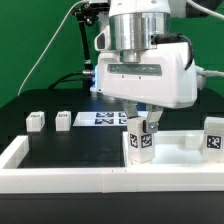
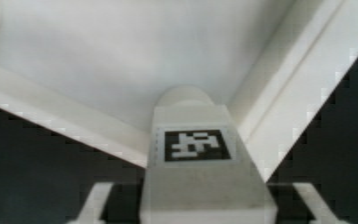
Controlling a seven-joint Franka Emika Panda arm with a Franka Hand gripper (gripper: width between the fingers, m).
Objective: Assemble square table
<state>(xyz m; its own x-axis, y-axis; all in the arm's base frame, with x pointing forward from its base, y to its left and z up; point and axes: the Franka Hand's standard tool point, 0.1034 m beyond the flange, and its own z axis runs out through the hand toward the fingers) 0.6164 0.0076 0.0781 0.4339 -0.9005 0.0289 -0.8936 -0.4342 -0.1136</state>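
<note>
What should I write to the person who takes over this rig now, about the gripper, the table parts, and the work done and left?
Gripper: shut on the held leg, which is upright at the end of the square slab on the exterior view's left.
Standing leg: upright at the slab's other end; I cannot tell if it is fixed.
First loose leg and second loose leg: on the black table, to the exterior view's left of the marker board.
Done: at most one leg fitted.
Left: seat the held leg, then both loose legs.
</note>
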